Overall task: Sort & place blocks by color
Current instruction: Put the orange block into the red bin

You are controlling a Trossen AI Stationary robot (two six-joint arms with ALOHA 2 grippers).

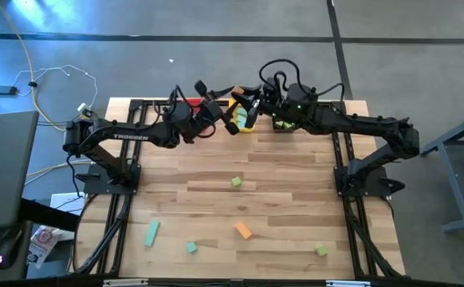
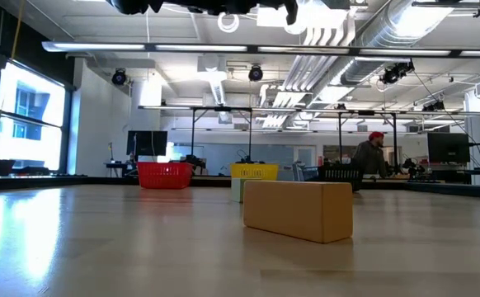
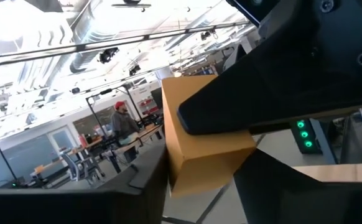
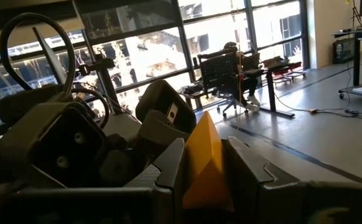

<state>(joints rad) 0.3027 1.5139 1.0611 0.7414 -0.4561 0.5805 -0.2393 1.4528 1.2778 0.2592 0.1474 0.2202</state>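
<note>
One orange block [image 4: 203, 165], between right gripper [image 4: 204, 171] fingers, left gripper [image 1: 230, 121] beside

black bin [image 1: 284, 121] partly hidden under arms

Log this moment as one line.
right claw: shut on orange block | left claw: at same block | both raised near yellow bin

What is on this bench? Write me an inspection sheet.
Surface: wooden table, mostly bare.
Job's things: five loose blocks; orange block held up near the bins; red bin and yellow bin at far edge.
Clutter: nothing seen.
Tools: right tool shut on orange block; left tool right beside it.
Cables: white leads on floor, left.
Surroundings: person in open hall.
</note>
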